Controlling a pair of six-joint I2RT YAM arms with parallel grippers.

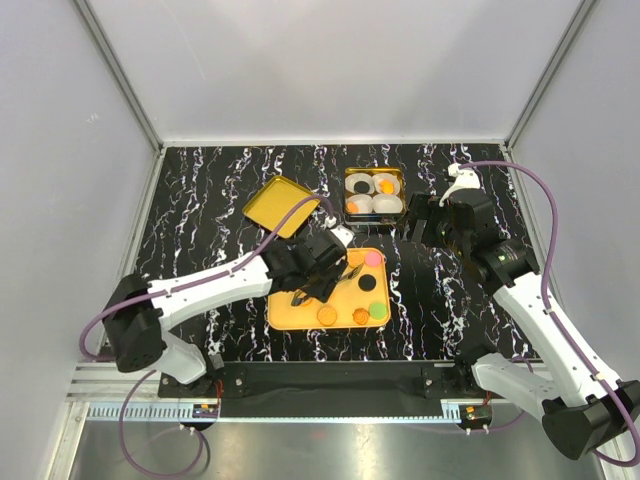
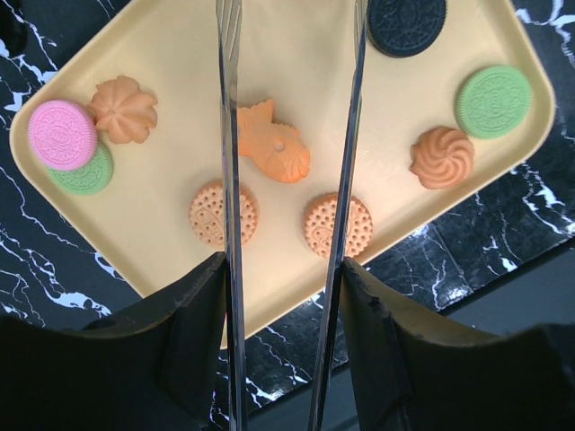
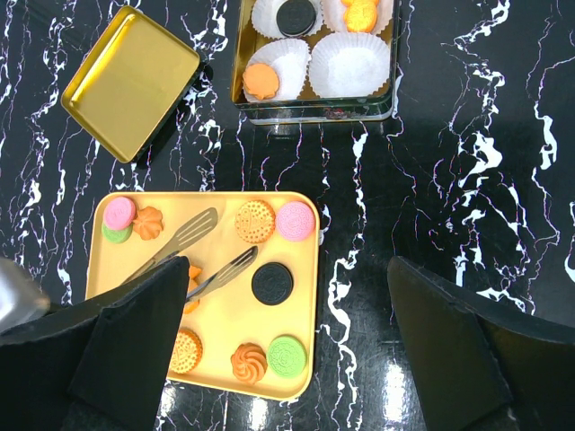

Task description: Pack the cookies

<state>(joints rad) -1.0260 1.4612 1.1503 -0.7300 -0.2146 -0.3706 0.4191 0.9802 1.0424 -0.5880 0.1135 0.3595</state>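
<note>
Tongs (image 2: 232, 224) clamped in left pincer (image 2: 283, 296) over tray (image 2: 162, 54), right pincer (image 3: 288, 265) hovering open, empty

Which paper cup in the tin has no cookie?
The paper cup at the tin's lower-right corner in the right wrist view; the other three each hold one.

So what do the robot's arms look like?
Left arm and right arm: white links, black joints, bulky black bases. A purple cable runs along each. Left gripper and right gripper have chunky black fingers.
</note>
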